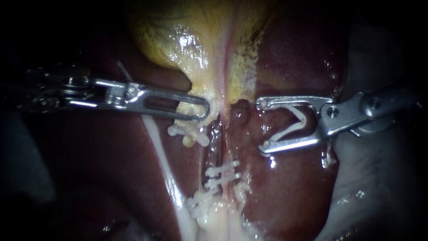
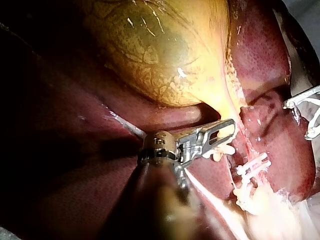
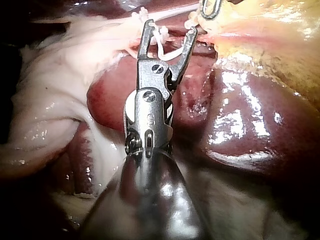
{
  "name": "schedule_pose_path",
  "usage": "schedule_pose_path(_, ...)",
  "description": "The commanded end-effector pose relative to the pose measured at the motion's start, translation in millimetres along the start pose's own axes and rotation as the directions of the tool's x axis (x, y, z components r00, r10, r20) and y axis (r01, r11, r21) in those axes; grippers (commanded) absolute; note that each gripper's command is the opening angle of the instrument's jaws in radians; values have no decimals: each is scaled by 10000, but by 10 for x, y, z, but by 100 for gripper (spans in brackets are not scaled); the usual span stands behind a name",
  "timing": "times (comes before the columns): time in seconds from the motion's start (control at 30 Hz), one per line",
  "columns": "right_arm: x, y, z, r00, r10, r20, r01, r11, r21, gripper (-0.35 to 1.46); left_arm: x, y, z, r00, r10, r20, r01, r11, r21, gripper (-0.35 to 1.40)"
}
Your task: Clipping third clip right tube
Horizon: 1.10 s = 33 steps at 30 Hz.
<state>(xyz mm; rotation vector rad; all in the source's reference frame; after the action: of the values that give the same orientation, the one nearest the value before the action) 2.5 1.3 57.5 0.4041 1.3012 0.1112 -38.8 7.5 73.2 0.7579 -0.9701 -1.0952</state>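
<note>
The thin pink right tube runs down from the narrow end of the yellow, shiny gallbladder and lies on the dark red liver. Two small white clips sit across this tube low down, one just above the other.

The right instrument comes in from the right. Its two metal jaws stand wide apart, and each one holds a leg of a white V-shaped plastic clip. The open side of the clip faces the tube. The tube is not between the jaws. It lies ahead of the jaw tips with bare red liver in between. The jaws are higher up along the tube than the two small clips. The right wrist view shows the same thing: the open jaws with the clip inside, and the tube beyond the tips.

The left instrument comes in from the left. Its long jaws with a slot in them are pressed together on pale yellow tissue at the bottom of the gallbladder, just beside the top of the tube. Under those jaws there is another white clip.
</note>
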Motion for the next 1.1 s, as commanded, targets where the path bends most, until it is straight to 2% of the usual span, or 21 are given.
schedule_pose_path(0.03,0,0,0,10000,2,0,-2,10000,-1,49,0,-1,-3,10000,1,-14,-1,10000,20,-35)
schedule_pose_path(0.2,0,0,0,10000,1,0,-1,10000,-1,49,-3,-9,-28,9999,-35,-114,37,9999,144,-35)
schedule_pose_path(0.33,0,0,0,10000,0,0,0,10000,-1,49,-7,-17,-59,10000,-84,-23,84,10000,29,-35)
schedule_pose_path(0.53,0,0,1,10000,1,1,-1,10000,-4,49,-11,-26,-86,9999,-143,95,145,9998,-122,-35)
schedule_pose_path(0.83,-2,0,8,10000,-77,7,78,10000,-15,50,-9,-31,-90,9998,-154,99,156,9998,-128,-35)
schedule_pose_path(1.0,-13,1,25,9996,268,-4,-268,9996,1,50,-9,-36,-91,9998,-173,108,175,9997,-140,-35)
schedule_pose_path(1.1,-27,1,42,9983,590,-17,-590,9982,61,50,-9,-40,-92,9998,-189,87,190,9997,-160,-35)
